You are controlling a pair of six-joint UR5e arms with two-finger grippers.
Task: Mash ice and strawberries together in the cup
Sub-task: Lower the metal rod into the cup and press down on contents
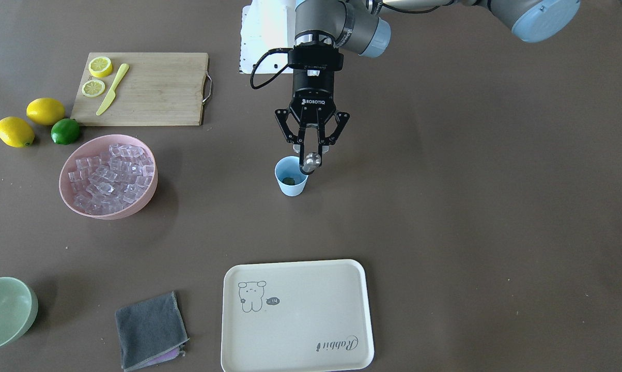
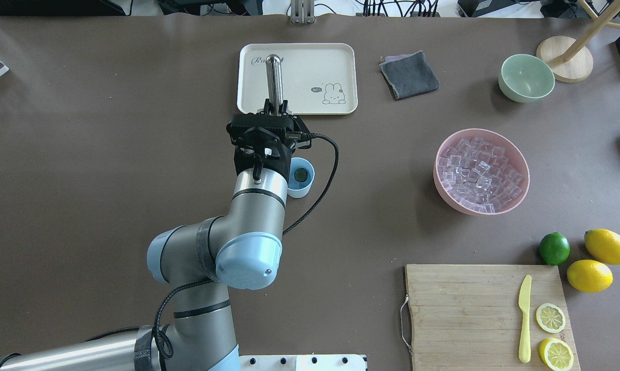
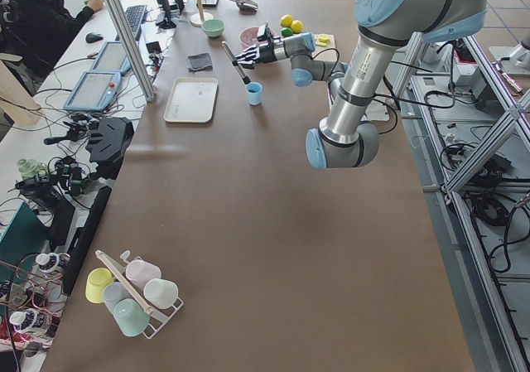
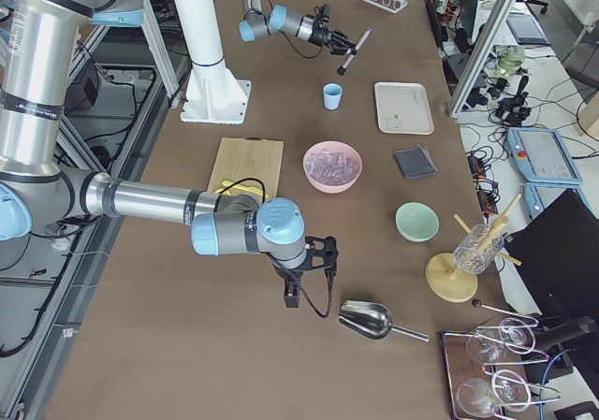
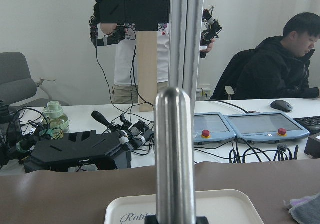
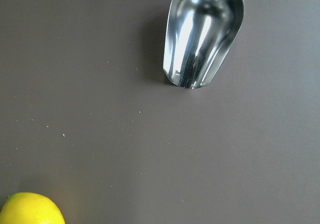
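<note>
Your left arm [image 2: 248, 206] reaches over mid-table, its gripper [image 1: 311, 153] pinching a steel rod [image 2: 274, 77] near its middle. The rod stands steeply upright, its lower end near the cup, so it is already turned down for mashing. The right gripper [image 4: 298, 284] hangs low near the scoop [image 4: 367, 319], well apart from the work. It is spread wide.

The pink bowl [image 1: 112, 214] holds all the ice [image 1: 109, 175] in view: clear, faintly pink cubes, heaped. The cup [image 1: 293, 190], pale blue and upright, stands just beside the left gripper. At its bottom only a small dark-green patch shows, likely the strawberry [image 1: 289, 181] cap up. No cubes show inside, so I'd judge ice must go in first.
</note>
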